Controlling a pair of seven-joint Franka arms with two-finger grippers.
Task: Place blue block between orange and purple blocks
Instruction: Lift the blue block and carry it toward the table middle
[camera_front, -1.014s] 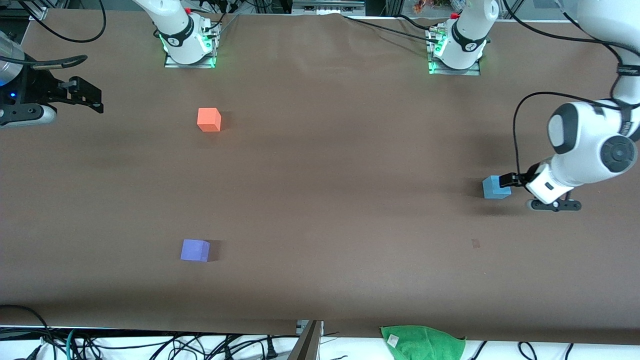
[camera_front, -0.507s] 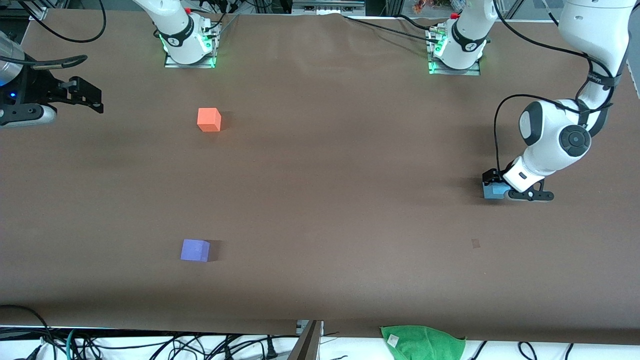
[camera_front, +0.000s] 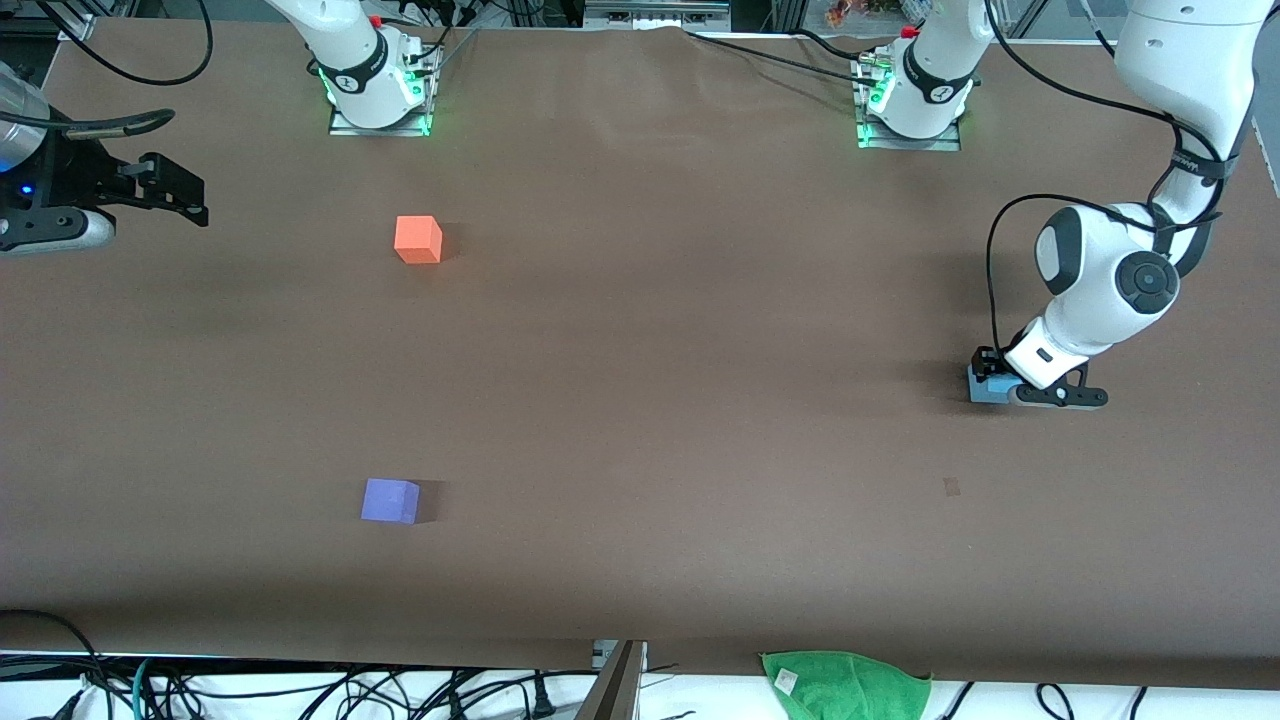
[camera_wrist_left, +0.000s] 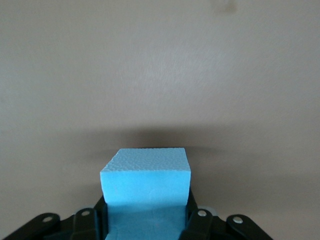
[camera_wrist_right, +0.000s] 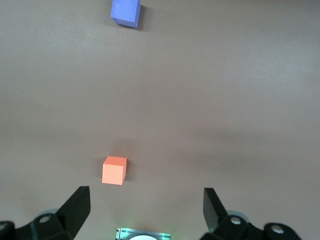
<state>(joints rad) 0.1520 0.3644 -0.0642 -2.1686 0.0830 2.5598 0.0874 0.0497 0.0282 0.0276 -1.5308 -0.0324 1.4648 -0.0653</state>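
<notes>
2 white arms (camera_front: 1100, 280), black jaws

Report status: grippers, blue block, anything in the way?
Left gripper shut on blue block, on table at left arm's end. Right gripper open, waiting. Orange block and purple block apart, gap unobstructed.

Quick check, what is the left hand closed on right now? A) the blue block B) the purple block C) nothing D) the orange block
A: the left hand has its fingers shut on the blue block at the left arm's end of the table.
</notes>
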